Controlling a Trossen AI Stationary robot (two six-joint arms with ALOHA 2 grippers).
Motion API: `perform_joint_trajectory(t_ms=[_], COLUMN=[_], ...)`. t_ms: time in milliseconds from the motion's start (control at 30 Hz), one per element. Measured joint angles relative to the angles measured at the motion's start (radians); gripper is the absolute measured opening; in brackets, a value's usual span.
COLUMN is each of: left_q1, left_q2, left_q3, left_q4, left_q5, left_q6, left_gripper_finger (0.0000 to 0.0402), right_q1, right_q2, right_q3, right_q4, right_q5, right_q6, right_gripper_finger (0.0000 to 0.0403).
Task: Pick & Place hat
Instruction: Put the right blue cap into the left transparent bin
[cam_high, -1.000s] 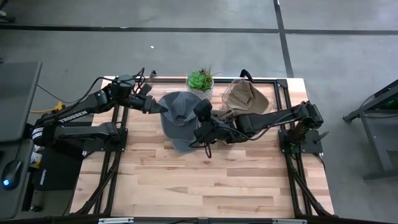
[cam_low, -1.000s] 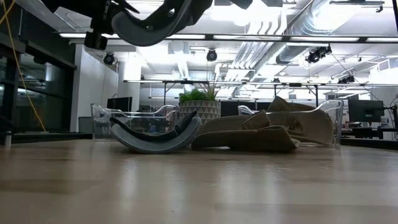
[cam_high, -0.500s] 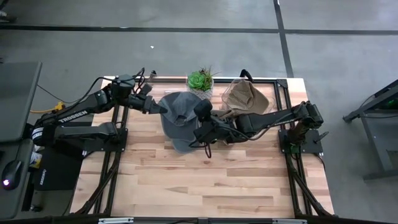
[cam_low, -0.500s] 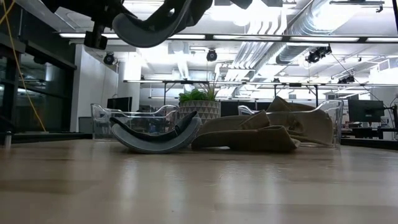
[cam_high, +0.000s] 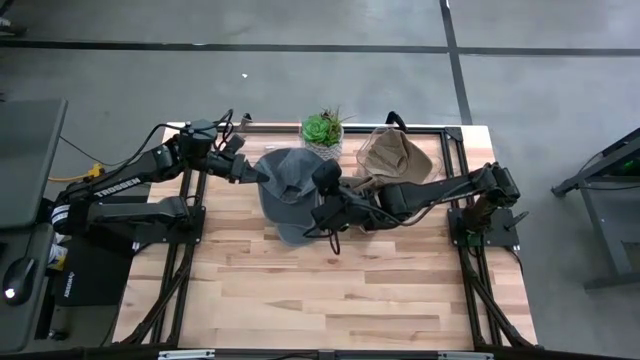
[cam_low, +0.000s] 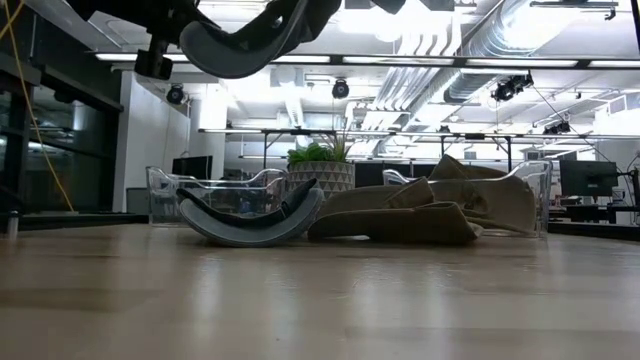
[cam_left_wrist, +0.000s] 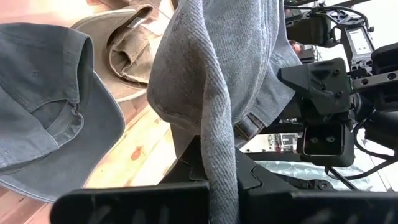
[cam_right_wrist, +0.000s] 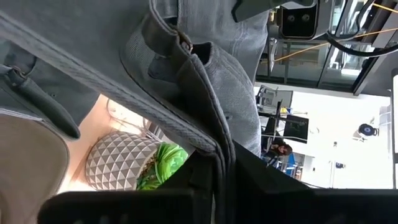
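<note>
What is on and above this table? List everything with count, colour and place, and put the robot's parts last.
held grey hat: one, grey, lifted above the table's middle between both grippers
second grey hat: one, darker grey, lying on the table under the held one
tan hat: at least one, tan, at the far right of the table
potted plant: one, green in a patterned pale pot, far edge, centre
clear bins: two, transparent, at the far edge behind the hats
table: one, light wood
left gripper: one, dark, shut on the held hat's left edge
right gripper: one, dark, pinching its right side
</note>
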Motion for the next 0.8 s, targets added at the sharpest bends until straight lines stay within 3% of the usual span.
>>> perform_joint_trajectory(t_ms=[300,800], left_q1=[0.000,0.000], left_q2=[0.000,0.000], left_q3=[0.000,0.000], left_q4=[0.000,0.000], left_q5=[0.001,0.007], left_q6=[0.000,-0.001], left_gripper_finger=[0.0000,0.0000], right_q1=[0.003,0.004], right_q2=[0.000,0.000], right_q3=[0.000,0.000], right_q4=[0.000,-0.051], right_q5=[0.006,0.096], right_q6=[0.135,0.471], right_gripper_finger=[0.0052,0.0154])
